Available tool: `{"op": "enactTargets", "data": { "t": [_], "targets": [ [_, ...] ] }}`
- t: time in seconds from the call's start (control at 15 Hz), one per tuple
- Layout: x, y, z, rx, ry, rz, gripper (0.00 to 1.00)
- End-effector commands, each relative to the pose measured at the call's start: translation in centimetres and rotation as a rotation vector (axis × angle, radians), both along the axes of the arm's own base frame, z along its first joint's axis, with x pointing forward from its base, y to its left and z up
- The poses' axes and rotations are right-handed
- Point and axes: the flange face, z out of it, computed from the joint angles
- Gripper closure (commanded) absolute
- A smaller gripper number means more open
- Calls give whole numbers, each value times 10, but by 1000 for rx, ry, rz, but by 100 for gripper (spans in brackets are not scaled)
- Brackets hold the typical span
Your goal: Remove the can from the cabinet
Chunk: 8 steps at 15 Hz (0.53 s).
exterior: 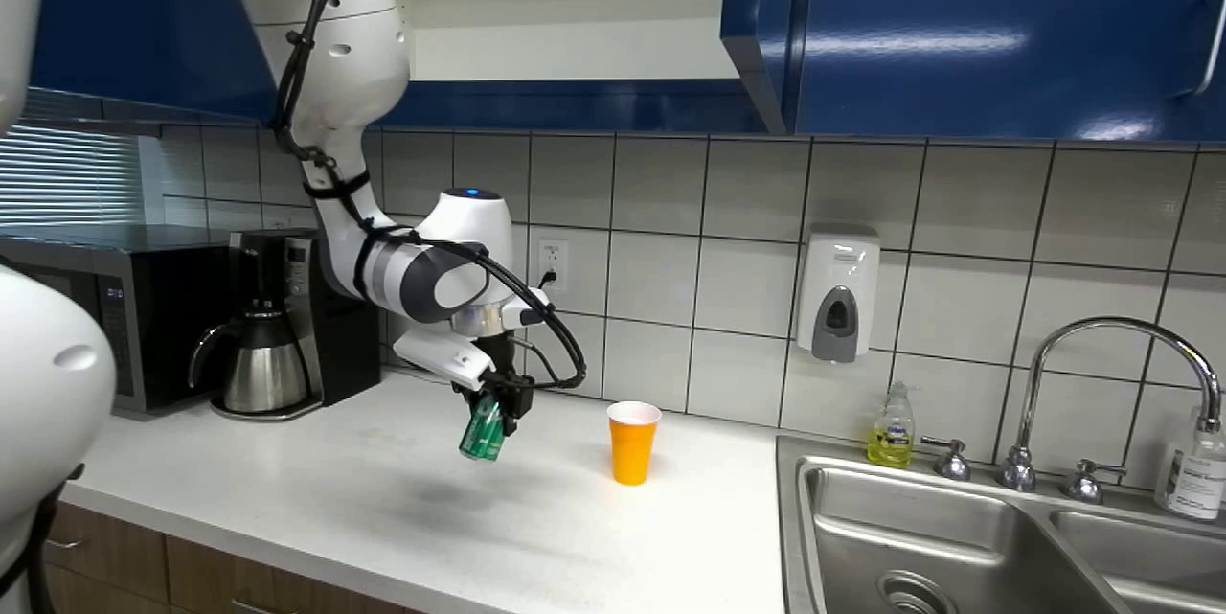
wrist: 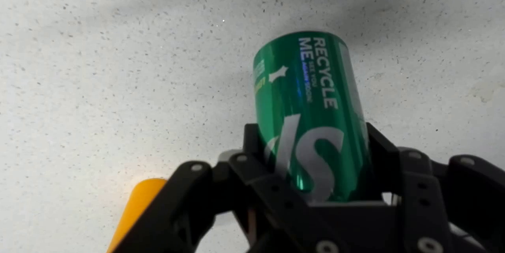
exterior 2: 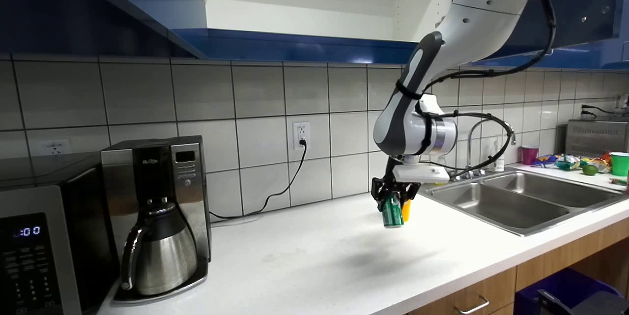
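Note:
The green can [exterior: 484,437] is held by my gripper [exterior: 497,406], a little above the white counter, tilted, with its shadow on the counter below. The can [exterior 2: 392,213] and gripper [exterior 2: 395,198] also show in that exterior view. In the wrist view, the can [wrist: 303,87] sits between the two black fingers of my gripper [wrist: 310,130], which touch its sides; its end nearest the palm is hidden. The wall cabinet [exterior: 575,106] stands open above, with a white interior and blue doors; it also shows in an exterior view [exterior 2: 304,45].
An orange cup [exterior: 632,446] stands on the counter [exterior: 383,499] beside the held can; it also shows in the wrist view [wrist: 138,209]. A coffee maker [exterior 2: 157,207] and microwave [exterior 2: 44,236] stand at one end. A sink [exterior: 910,518] with faucet lies at the other.

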Motion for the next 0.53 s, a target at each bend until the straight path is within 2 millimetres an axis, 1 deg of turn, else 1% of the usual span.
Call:
{"op": "enactTargets", "data": {
  "t": [0.0, 0.2, 0.47],
  "targets": [
    [12, -4, -13, -4, -22, 21, 62],
    [18, -7, -24, -11, -34, 20, 62],
    [26, -8, -32, -28, -92, 15, 62]
  ]
}}
